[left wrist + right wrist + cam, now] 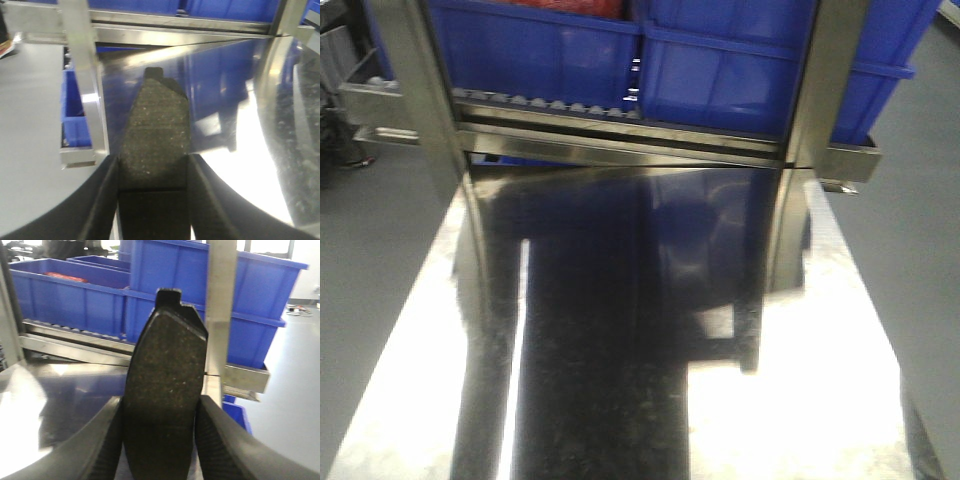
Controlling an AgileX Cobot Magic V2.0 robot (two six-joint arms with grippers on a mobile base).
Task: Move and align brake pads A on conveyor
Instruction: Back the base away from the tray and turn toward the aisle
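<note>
In the left wrist view a brake pad (156, 130), grey speckled face up with a black backing tab at its far end, sticks out forward from my left gripper (154, 172), which is shut on its sides. It hangs over the shiny steel table (240, 150). In the right wrist view a second brake pad (167, 380) stands up between the black fingers of my right gripper (161, 427), shut on it, above the same table. The conveyor is out of view. No gripper or pad shows in the front view.
Blue plastic bins (720, 60) sit on a roller rack (550, 105) behind the mirror-like table (620, 350). Steel uprights (420, 90) flank the rack. Another blue bin (75, 112) stands low at the left of the left wrist view. Grey floor lies on both sides.
</note>
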